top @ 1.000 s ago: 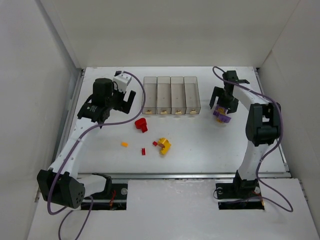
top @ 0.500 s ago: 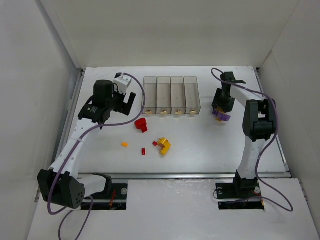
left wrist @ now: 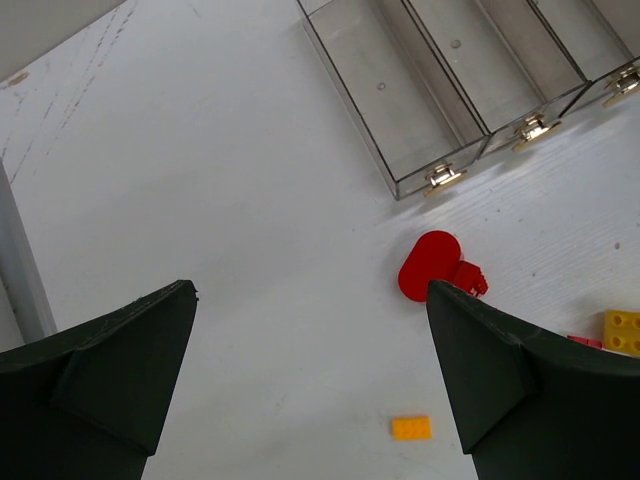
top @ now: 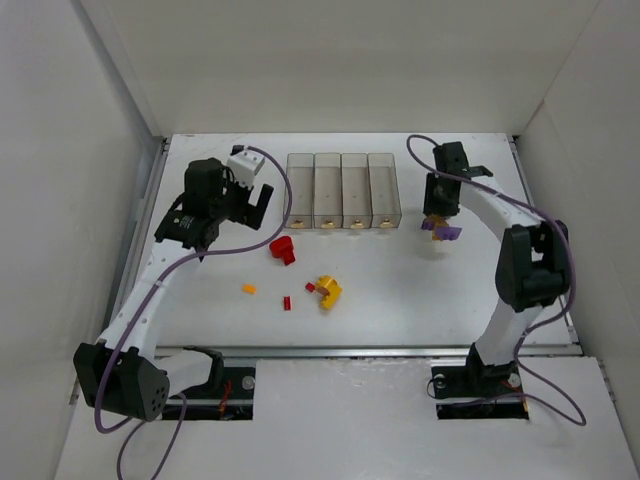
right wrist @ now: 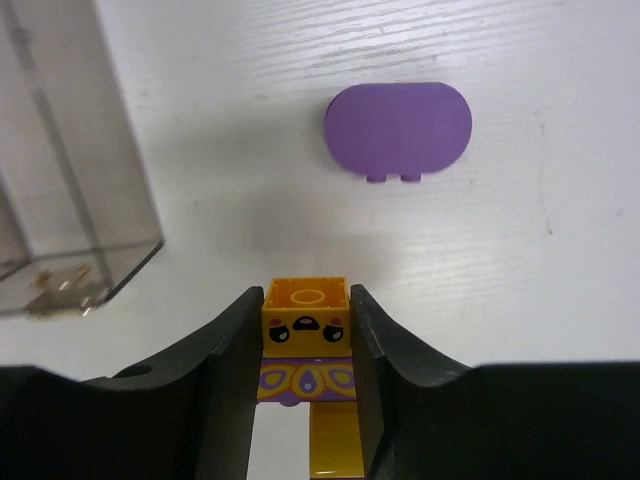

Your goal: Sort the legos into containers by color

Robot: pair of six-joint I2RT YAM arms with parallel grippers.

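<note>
Right gripper [right wrist: 306, 305], wide open a second ago, has now closed on a small yellow-and-purple brick [right wrist: 305, 340], just right of the row of containers [top: 314, 190]. A flat purple piece [right wrist: 398, 128] lies on the counter [top: 400, 290] just beyond. The brick looks ready to carry to a container, while the left gripper [left wrist: 311, 290] hangs wide open and empty.

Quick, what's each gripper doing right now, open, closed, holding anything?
Left gripper: open, holding nothing.
Right gripper: shut on a yellow-and-purple lego.
</note>
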